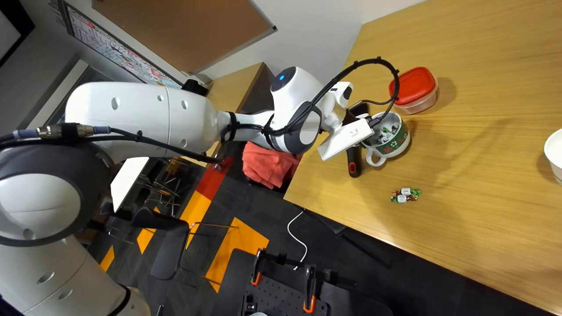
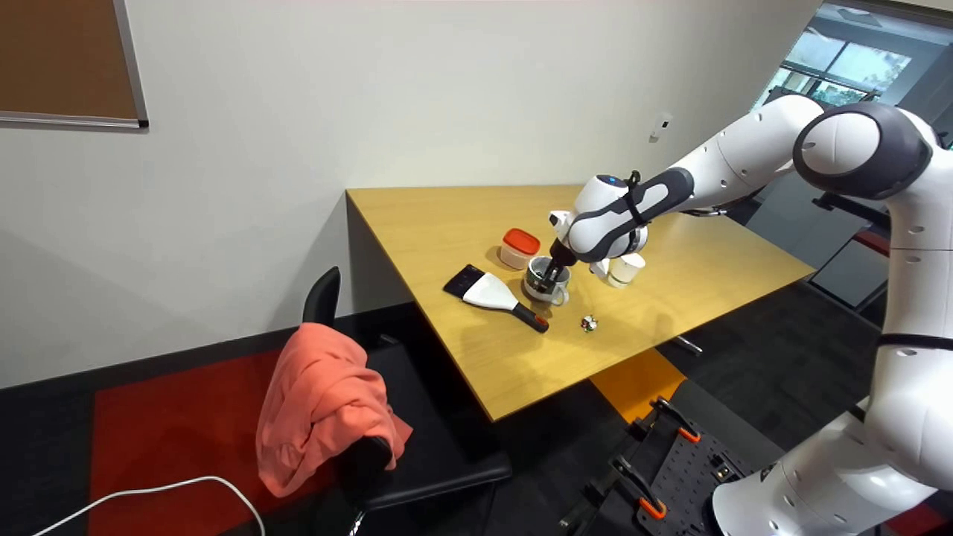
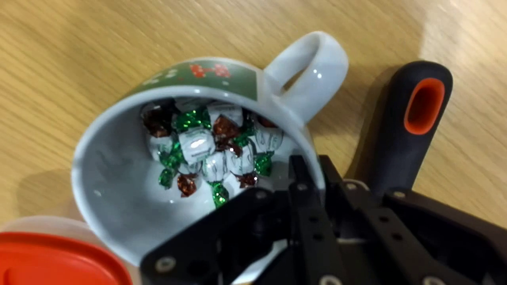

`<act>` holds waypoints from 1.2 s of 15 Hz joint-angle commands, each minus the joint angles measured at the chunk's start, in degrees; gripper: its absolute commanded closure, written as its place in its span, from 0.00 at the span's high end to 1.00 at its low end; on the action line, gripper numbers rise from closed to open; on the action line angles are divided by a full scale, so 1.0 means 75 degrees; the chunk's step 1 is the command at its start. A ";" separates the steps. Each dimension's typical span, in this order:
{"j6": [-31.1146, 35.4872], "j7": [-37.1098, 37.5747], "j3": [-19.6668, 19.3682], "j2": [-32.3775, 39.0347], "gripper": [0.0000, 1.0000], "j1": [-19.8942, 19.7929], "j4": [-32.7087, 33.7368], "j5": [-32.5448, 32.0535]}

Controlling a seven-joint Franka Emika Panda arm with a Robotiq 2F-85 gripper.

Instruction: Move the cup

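The cup [image 1: 396, 147] is a white mug with a green printed band and a white handle. It also shows in an exterior view [image 2: 536, 286] and in the wrist view [image 3: 81, 150]. Several wrapped candies [image 3: 198, 144] in white, green and brown lie inside it. My gripper [image 3: 311, 166] has one finger inside the cup and one outside, closed on the rim near the handle. The gripper also shows in an exterior view [image 2: 551, 275]. I cannot tell whether the cup's base touches the table.
A red-lidded container [image 1: 412, 87] stands close beside the cup. A brush-like tool with a black handle [image 2: 530, 318] lies on the other side. Wrapped candies [image 1: 405, 195] lie on the table [image 1: 483, 210]. A white paper cup [image 2: 627, 269] stands further along.
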 commanded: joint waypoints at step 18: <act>0.0485 -0.0394 0.1288 -0.2124 0.88 -0.0945 -0.1783 0.0067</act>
